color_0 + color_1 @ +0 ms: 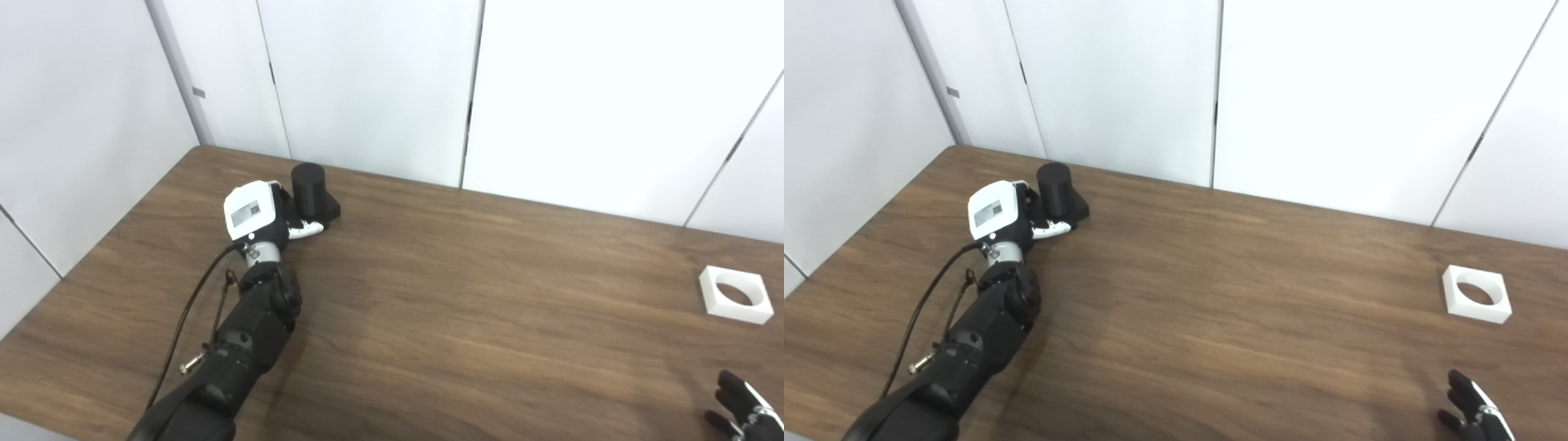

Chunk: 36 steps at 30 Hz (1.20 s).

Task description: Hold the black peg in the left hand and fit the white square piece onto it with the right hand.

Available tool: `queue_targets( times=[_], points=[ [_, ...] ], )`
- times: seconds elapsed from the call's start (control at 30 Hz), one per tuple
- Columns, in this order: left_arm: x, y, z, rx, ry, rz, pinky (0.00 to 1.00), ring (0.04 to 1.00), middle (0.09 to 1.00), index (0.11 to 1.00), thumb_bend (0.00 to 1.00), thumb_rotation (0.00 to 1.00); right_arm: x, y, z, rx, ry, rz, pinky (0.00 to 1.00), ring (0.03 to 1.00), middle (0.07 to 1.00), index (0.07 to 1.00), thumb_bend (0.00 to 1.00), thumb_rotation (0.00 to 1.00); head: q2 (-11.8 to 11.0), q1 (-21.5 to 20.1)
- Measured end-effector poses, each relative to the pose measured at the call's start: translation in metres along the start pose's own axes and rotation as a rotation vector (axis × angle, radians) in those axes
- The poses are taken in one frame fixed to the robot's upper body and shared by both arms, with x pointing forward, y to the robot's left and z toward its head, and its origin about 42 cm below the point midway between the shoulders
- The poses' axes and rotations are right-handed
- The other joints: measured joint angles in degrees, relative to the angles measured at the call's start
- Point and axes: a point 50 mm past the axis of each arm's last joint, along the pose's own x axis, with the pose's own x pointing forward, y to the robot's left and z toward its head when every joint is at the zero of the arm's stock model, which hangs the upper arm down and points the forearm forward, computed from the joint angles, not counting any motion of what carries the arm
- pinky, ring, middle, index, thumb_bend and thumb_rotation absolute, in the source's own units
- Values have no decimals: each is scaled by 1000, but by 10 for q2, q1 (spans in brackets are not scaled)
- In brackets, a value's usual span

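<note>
The job has only just begun. The black peg point(309, 188) stands upright on its flat black base at the far left of the table point(465, 318), close to the far edge and the white wall point(367, 79). The left hand point(260, 214) is right beside it, on its near left side. One white finger lies along the front of the base and touches it. The other fingers are hidden behind the hand, so I cannot tell if the hand has really grabbed the peg or is only resting against it. The peg looks like it is standing on the table, not lifted.

The white square piece point(1477, 294) with the round hole lies flat on the right side of the table, well apart from the peg. Nothing touches it. The right hand point(1473, 413) peeks in at the bottom right corner, near the piece but not on it. Its fingers are spread and it holds nothing.

So what is left is nearly everything: get a firm hold of the peg, pick up the white piece, bring the two together and slide the hole over the peg.

There is lots of bare table between the two things, so the hands have plenty of room to meet in the middle. The peg has little room behind it before the table ends.
</note>
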Motion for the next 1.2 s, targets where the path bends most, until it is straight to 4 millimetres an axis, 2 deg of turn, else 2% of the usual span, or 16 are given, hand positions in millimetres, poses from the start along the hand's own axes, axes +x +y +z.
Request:
queue_targets(
  times=[0.03,0.13,0.23,0.4,0.53,0.57,0.73,0.83,0.93,1.1,1.2],
  points=[
    [-3,0,0,-14,-9,-13,892,827,716,479,521,50,0,0,0,0,1,0,826,895,895,847,644,930,0,0],
    [-13,4,-1,-75,-31,-61,814,827,726,479,520,47,1,0,0,-2,1,-1,813,883,886,841,640,931,0,-1],
    [-30,7,-2,-144,-95,-116,757,812,726,481,518,48,1,0,0,-6,2,-1,813,885,885,841,649,940,3,-6],
    [-62,18,1,-214,-193,-181,719,804,747,482,517,50,1,1,0,20,1,21,894,914,903,884,598,928,5,-15],
    [-86,32,8,-257,-278,-203,701,788,748,484,517,50,1,2,0,13,1,27,938,927,905,879,616,930,10,-28],
    [-93,34,10,-263,-307,-207,705,784,747,484,517,51,1,2,0,1,1,26,946,928,903,875,610,937,11,-32],
    [-133,37,20,-284,-419,-251,854,803,750,483,516,53,3,4,1,-40,2,15,968,934,908,879,596,955,19,-64],
    [-158,39,23,-299,-457,-278,860,799,747,483,517,54,3,6,3,-41,9,12,985,949,920,887,585,951,22,-74],
    [-180,42,23,-288,-507,-290,875,805,752,483,517,51,2,7,4,-41,15,10,992,949,916,884,551,926,32,-105],
    [-220,42,25,-267,-543,-344,886,813,756,483,516,50,2,10,7,-71,16,13,919,905,889,865,505,906,46,-137],
    [-241,37,29,-250,-570,-388,881,813,755,483,518,46,2,14,10,-97,9,24,911,907,890,862,499,913,49,-144]
  ],
)
